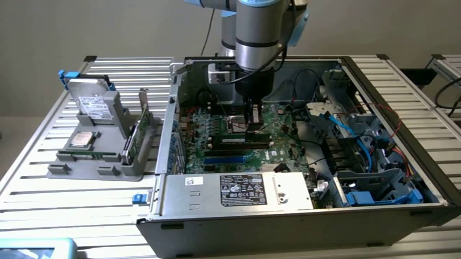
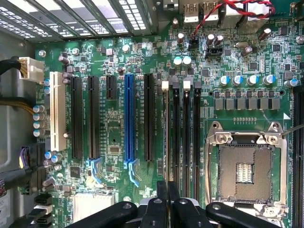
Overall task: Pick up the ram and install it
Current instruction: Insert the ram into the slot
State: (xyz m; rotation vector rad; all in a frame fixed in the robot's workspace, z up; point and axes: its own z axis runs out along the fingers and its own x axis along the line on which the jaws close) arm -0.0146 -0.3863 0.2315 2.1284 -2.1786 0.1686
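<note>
Exterior view: an open computer case lies on a slatted metal table with its motherboard facing up. The robot arm reaches straight down into the middle of the case, and its gripper is low over the board, with its fingers drawn in narrow. Just below the fingertips, inside the case, a long dark stick with pale markings runs along the memory slots. This looks like the ram, standing in a slot rather than waiting outside the case. Outside the case, to the exterior view's left of it, a grey stand holds a hard drive and an upright green card. Wrist view: looking down inside the case, the green motherboard carries a row of long black slots, one blue slot and an empty processor socket. The gripper has its two fingers pressed close together, directly over the narrow memory slots. Whether the fingers pinch the stick's thin edge or only rest on it cannot be told. Judging from this, the pick-up and the carry to the slot are done. Full seating and latching cannot be confirmed.
</note>
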